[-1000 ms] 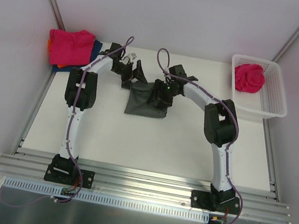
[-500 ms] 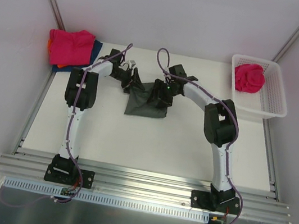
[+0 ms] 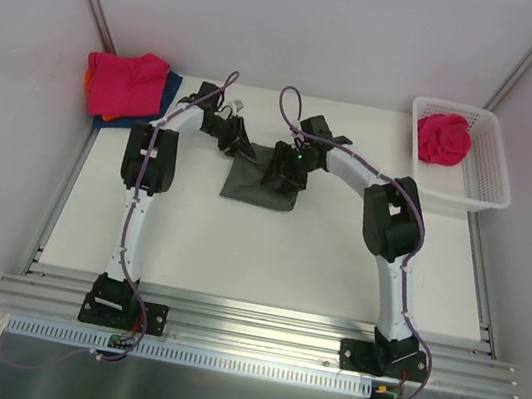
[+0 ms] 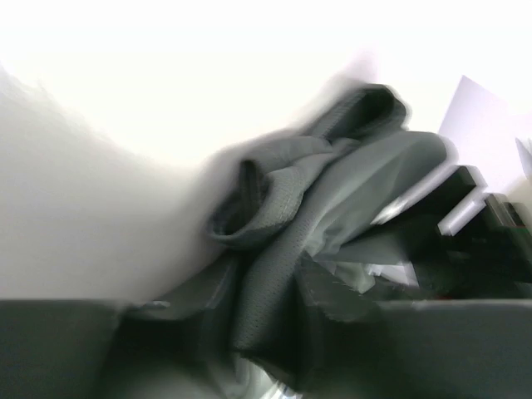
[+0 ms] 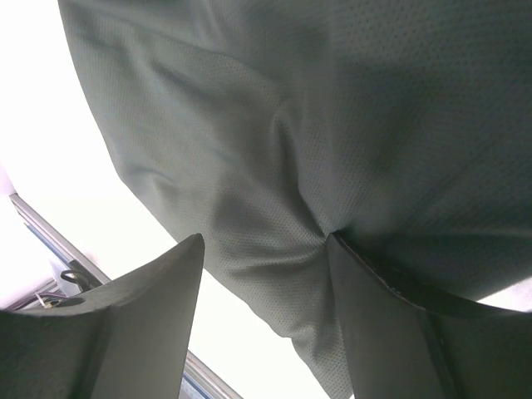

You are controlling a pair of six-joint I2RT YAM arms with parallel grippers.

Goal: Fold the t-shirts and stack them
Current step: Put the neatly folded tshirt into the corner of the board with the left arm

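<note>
The left gripper (image 3: 238, 145) clenches the bunched 11 o'clock corner of the dark grey t-shirt (image 3: 258, 188); its wrist view is blurred. The right gripper (image 3: 282, 170) stands released, fingers spread against the cloth.

Your overhead view is evenly, softly lit and sharp from edge to edge, with hardly any shadow on the white table (image 3: 238, 246). Your left wrist view is smeared by motion blur; its background burns out to white and the dark grey t-shirt (image 4: 283, 249) shows soft edges. Your right wrist view is crisp enough to read the cloth's weave, though the surface behind glares white.
</note>
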